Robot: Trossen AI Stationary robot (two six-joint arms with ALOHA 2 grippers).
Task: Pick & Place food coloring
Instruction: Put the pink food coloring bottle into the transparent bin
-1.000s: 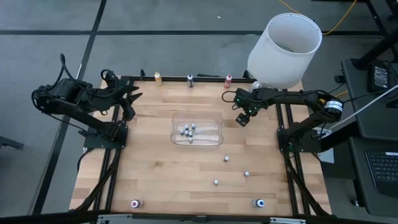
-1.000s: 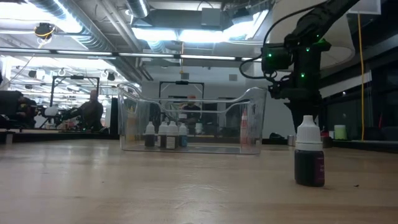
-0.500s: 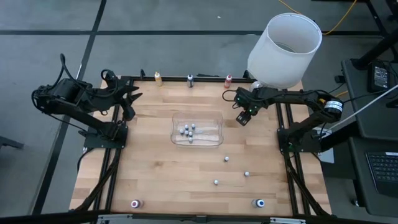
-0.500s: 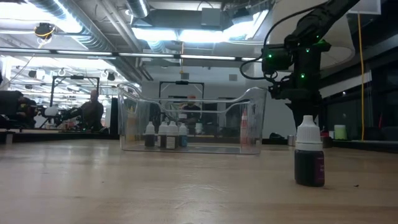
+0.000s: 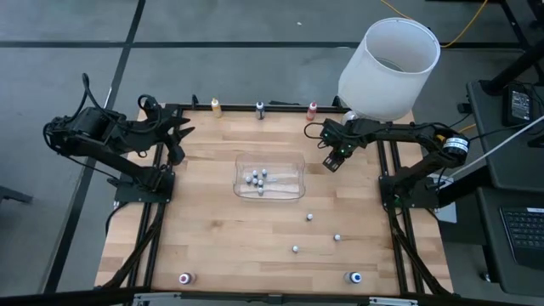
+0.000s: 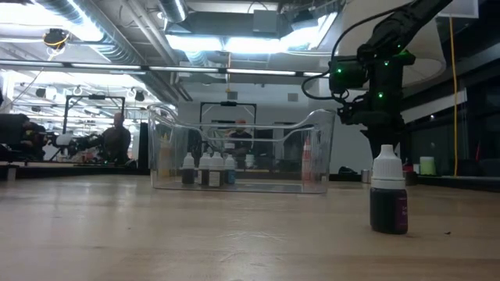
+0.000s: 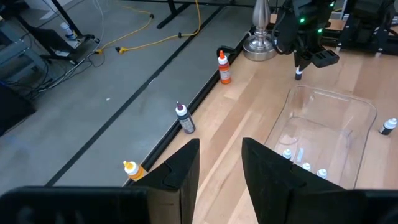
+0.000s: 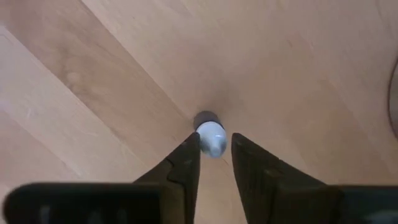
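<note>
We see the left gripper (image 5: pixel 183 136) idle at the table's (image 5: pixel 212 238) 10 o'clock corner, fingers (image 7: pixel 183 171) parted and empty. At centre the clear tub (image 5: pixel 269 176) holds six bottles (image 5: pixel 258 178). Along the 12 o'clock edge stand the yellow bottle (image 5: pixel 216 106), dark bottle (image 5: pixel 260 109) and red bottle (image 5: pixel 313 109). Three more bottles (image 5: pixel 310 218) lie loose toward 5 o'clock, and two stand at the 6 o'clock edge. At 2 o'clock the right gripper (image 5: pixel 331 164) hangs over a capped bottle (image 8: pixel 210 135), fingers (image 8: pixel 183 163) closing on it.
</note>
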